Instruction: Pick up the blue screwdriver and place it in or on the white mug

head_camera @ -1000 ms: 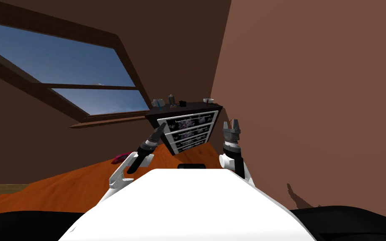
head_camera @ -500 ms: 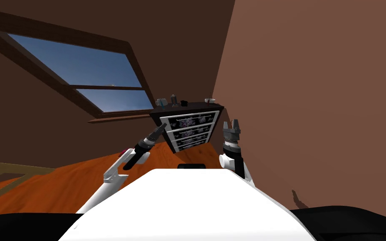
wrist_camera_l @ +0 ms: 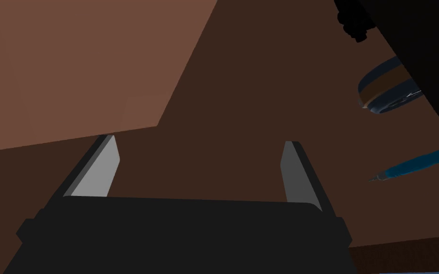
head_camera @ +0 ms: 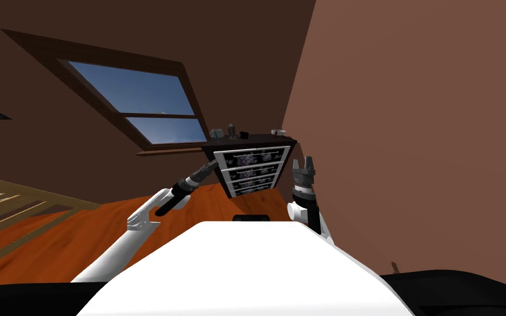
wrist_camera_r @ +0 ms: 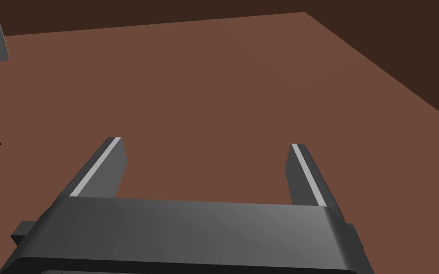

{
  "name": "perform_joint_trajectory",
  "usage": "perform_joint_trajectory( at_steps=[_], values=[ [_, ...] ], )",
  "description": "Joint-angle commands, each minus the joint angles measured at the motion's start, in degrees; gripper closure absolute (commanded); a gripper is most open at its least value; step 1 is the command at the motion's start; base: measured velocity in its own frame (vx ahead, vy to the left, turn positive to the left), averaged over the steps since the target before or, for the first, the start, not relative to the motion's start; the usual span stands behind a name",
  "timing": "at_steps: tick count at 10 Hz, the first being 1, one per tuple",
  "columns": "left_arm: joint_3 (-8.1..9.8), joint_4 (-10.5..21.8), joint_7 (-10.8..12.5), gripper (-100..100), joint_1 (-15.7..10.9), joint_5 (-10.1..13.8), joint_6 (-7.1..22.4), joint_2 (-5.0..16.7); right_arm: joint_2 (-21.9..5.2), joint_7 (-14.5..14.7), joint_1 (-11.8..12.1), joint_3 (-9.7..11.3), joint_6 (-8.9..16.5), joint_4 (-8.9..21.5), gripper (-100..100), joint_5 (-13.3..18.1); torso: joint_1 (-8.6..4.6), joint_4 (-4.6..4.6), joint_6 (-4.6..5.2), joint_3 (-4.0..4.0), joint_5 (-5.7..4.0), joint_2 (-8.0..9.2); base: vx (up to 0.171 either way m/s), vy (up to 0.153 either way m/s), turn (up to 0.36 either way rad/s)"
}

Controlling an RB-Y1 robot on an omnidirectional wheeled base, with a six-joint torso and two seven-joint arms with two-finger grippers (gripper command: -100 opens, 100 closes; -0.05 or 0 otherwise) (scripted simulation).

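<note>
Your left arm has stretched toward the dresser (head_camera: 252, 164), with the left gripper (wrist_camera_l: 199, 140) wide open and empty. The blue screwdriver (wrist_camera_l: 416, 164) juts past the dresser's edge, outside that gripper's fingers and off to one side, so the approach isn't lined up yet.

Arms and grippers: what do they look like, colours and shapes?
White links with dark joints on left arm and right arm. The left gripper and right gripper each have a dark box body and two thin light grey blade fingers. No cables or markings visible.
</note>
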Motion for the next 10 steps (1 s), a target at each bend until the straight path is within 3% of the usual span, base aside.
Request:
perform_joint_trajectory(
  at_steps=[1, 2, 3, 4, 6, 10],
  values=[
    [0.83, 1.8, 1.4, -100, -1.2, -1.2, -1.2, 2.9, 0.0, 0.0, 0.0, 0.0, 0.0, 0.0, 0, 0.0, 0.00, 0.00, 0.00, 0.00, 0.00, 0.00, -0.011, -0.048, 0.149],
    [0.83, 1.8, 1.4, -100, -1.2, -1.2, -1.2, 3.5, 0.0, 0.0, 0.0, 0.0, 0.0, 0.0, 0, 0.0, 0.03, -0.01, -0.03, -0.02, 0.01, -0.04, -0.005, -0.040, 0.073],
    [1.41, 3.4, 2.5, -100, -2.3, -2.2, -2.2, 5.8, 0.0, 0.0, 0.0, 0.0, 0.0, 0.0, 0, 0.0, 0.05, -0.02, 0.01, -0.04, 0.01, -0.07, -0.006, -0.043, 0.126],
    [1.41, 3.4, 2.5, -100, -2.3, -2.2, -2.2, 6.2, 0.0, 0.0, 0.0, 0.0, 0.0, 0.0, 0, 0.0, 0.05, -0.02, -0.02, -0.05, 0.01, -0.09, -0.005, -0.038, 0.066],
    [2.27, 6.5, 4.9, -100, -4.6, -4.0, -4.0, 10.2, 0.0, 0.0, 0.0, 0.0, 0.0, 0.0, 0, 0.0, 0.07, -0.02, -0.01, -0.06, 0.02, -0.11, 0.014, -0.051, 0.144],
    [2.69, 9.4, 7.4, -100, -6.8, -5.6, -5.5, 16.4, 0.0, 0.0, 0.0, 0.0, 0.0, 0.0, 0, 0.0, 0.09, -0.06, 0.01, -0.14, 0.02, -0.23, 0.033, -0.038, 0.070]
  ],
)
